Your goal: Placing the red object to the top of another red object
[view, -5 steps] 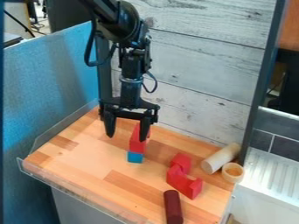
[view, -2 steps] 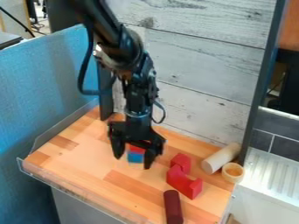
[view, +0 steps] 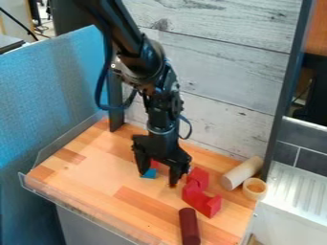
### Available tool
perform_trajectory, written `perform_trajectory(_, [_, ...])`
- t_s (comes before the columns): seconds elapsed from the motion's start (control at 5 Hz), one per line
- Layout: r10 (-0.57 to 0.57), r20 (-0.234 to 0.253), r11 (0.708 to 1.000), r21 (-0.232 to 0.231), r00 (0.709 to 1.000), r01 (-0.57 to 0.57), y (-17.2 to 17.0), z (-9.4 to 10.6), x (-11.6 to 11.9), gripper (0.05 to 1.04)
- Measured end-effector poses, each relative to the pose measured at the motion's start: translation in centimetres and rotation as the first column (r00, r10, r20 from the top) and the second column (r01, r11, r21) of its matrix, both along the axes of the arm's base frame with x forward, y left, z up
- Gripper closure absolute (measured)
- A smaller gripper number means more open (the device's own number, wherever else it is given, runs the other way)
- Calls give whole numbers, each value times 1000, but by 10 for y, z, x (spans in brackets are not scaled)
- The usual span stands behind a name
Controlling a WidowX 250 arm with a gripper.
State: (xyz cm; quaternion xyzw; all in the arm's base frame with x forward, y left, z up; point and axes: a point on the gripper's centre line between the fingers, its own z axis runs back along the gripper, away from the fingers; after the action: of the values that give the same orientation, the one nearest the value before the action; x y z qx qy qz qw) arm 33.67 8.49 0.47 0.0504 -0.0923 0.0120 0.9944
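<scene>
1. Arm (view: 142, 60): enters at the view's top edge, left of centre, slants down and right to the wrist, then drops close to vertical. Cable (view: 102, 88) bows out on its left side in view.
2. Gripper (view: 158, 177): low over the middle of the counter (view: 83, 184), pointing down. Fingers spread, gap between them. Finger on the view's left sits a bit higher in view, the other lower and nearer the arch. Can't tell if either touches the wood.
3. Red block (view: 155, 164): mid-counter, between the fingers, well in from the near edge. Mostly hidden by the gripper; bright red, just a small patch of it visible. Full shape and any contact with the fingers: can't tell.
4. Blue block (view: 149, 173): small, right by the red patch, partly behind the finger on the view's left. Can't tell how the two meet.
5. Second red block (view: 199, 177): small, angular, same bright red, toward the counter's right edge. Its lower end in view meets the arch.
6. Arch (view: 203, 199): red, one piece with a curved notch, notch facing up. Sits between the gripper and the counter's right edge, above the dark red cylinder (view: 189, 226) in view.
</scene>
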Motion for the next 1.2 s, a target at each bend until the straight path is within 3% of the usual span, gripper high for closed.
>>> perform_trajectory(0.8, [-4,-57,1000,8,998,4,-25,-20,29,85])
perform_trajectory(1.0, [-13,-51,1000,10,999,14,-33,-20,31,85])
perform_trajectory(1.2, [-19,-62,1000,16,998,20,-37,-27,30,133])
